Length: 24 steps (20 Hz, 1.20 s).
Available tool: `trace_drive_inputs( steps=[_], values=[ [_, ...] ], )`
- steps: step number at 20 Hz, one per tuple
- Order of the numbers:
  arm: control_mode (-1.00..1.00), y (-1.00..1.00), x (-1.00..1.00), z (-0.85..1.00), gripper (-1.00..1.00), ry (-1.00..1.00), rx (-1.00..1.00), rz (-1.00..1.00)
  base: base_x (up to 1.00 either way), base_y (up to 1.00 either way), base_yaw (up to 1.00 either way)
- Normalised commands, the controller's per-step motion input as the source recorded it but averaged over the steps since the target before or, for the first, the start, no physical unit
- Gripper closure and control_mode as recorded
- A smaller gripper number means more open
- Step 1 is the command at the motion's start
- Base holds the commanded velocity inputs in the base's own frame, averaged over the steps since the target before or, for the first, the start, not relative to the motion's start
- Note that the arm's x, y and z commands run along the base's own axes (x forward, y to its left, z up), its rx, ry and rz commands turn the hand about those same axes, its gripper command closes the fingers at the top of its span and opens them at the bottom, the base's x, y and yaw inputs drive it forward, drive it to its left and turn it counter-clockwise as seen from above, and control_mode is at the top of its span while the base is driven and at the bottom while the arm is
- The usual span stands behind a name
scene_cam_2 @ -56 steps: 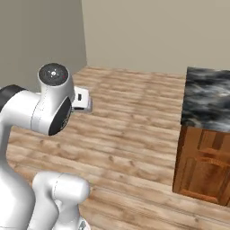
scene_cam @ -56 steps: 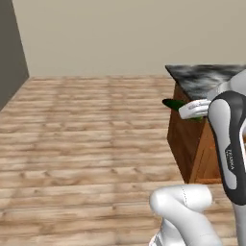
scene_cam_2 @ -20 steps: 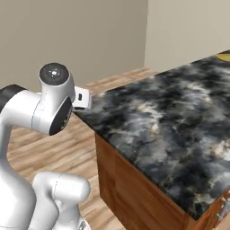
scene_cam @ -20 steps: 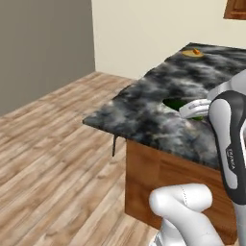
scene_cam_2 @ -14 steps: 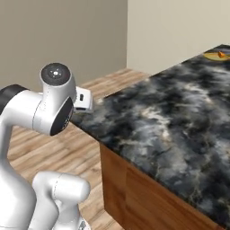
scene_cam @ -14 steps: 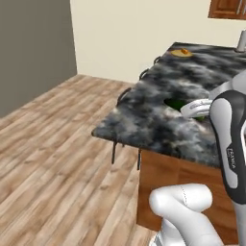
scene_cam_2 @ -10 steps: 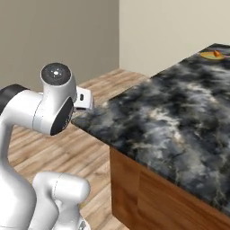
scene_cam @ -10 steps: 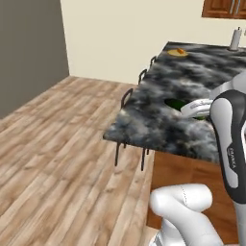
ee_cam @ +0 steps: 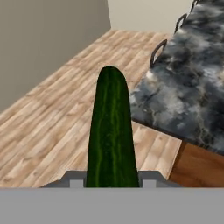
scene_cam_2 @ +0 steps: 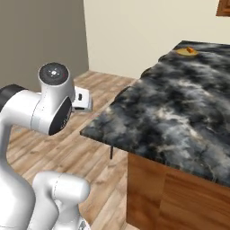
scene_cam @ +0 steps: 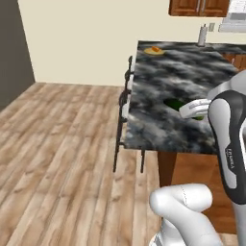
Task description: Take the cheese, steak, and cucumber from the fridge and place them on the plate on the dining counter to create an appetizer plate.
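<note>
We see fingers [ee_cam: 112,183] pinching cucumber [ee_cam: 112,135], frame centre in hand view, over wood floor [ee_cam: 48,131]. Marbled worktop [scene_cam: 178,91] right of frame; yellow plate [scene_cam: 153,50] at its far end.

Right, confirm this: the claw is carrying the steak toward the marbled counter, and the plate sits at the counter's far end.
Not the steak: the hand view shows the claw shut on the cucumber. The plate does sit at the far end of the dining counter.
</note>
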Motion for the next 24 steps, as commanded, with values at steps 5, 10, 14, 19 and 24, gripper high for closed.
trace_drive_inputs(
  steps=[5, 10, 14, 19, 24],
  values=[
    [1.0, 0.0, 0.0, 0.0, 1.0, 0.0, 0.0, 0.0, 0.34, 0.56, -0.48],
    [1.0, 0.0, 0.0, 0.0, 1.0, 0.0, 0.0, 0.0, 0.44, 0.72, -0.46],
    [1.0, 0.0, 0.0, 0.0, 1.0, 0.0, 0.0, 0.0, 0.37, 0.96, -0.39],
    [1.0, 0.0, 0.0, 0.0, 1.0, 0.0, 0.0, 0.0, 0.21, 1.0, -0.26],
    [1.0, 0.0, 0.0, 0.0, 1.0, 0.0, 0.0, 0.0, 0.26, 1.0, -0.25]
  ],
)
